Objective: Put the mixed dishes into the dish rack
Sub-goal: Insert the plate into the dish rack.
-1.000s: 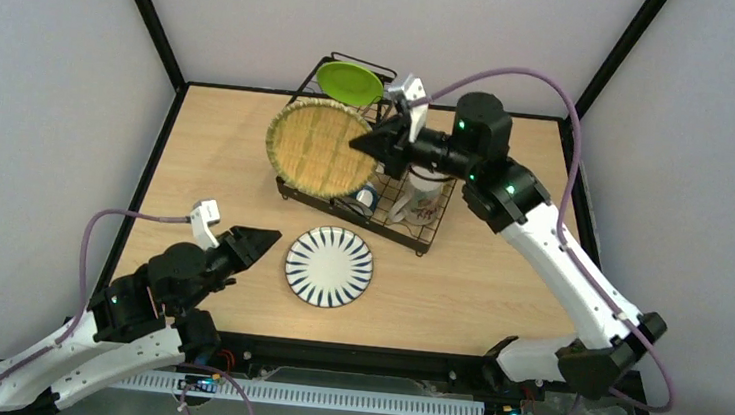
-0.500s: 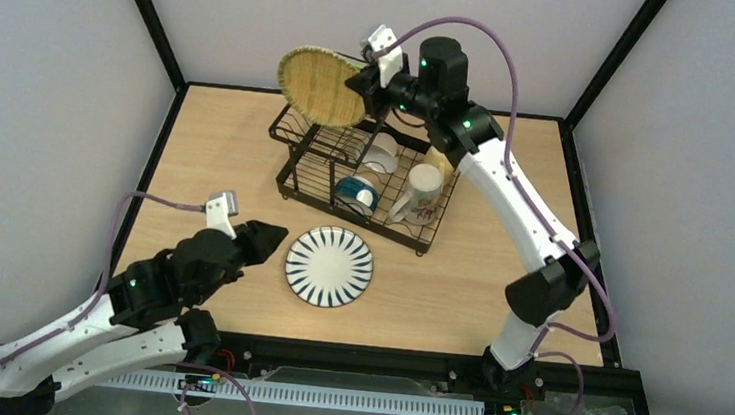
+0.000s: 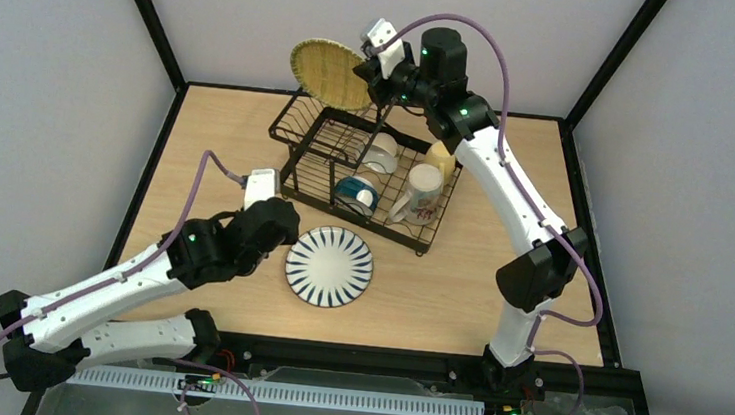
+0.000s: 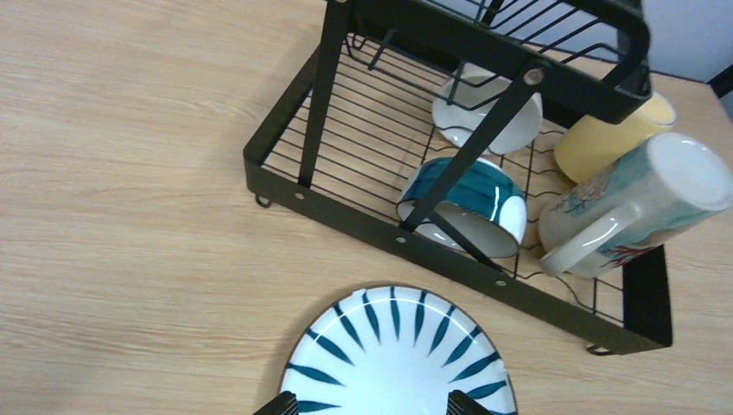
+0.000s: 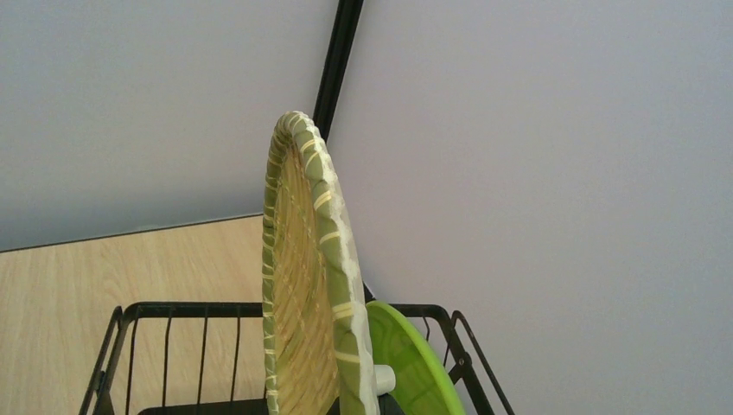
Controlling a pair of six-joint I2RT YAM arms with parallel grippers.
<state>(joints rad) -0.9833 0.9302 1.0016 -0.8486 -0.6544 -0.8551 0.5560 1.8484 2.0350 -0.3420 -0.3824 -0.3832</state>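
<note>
- Two robot arms work over a wooden table [image 3: 208, 143]. A black wire dish rack [image 4: 346, 214] stands mid-table, toward the far edge.
- At the far edge, the right gripper [image 3: 368, 75] is clamped on the rim of a round woven tray [image 3: 327, 72]. It holds the tray on edge, in the air, above the rack's raised tier.
- In the right wrist view, a green plate [image 5: 417, 367] stands on edge just behind the tray, rising from the raised tier's wires.
- The rack's lower tray holds a white bowl [image 4: 458, 125] and, nearer, a blue-outside bowl [image 4: 484, 194] tipped on its edge. At the tray's right end are a yellow mug [image 4: 605, 138] and a tilted cream mug [image 4: 640, 194].
- A white plate with dark stripes [image 4: 398, 363] lies flat on the table, just in front of the rack.
- The left gripper [image 4: 372, 402] hangs by this plate's left rim, fingertips [image 4: 278, 403] spread wide and holding nothing.
</note>
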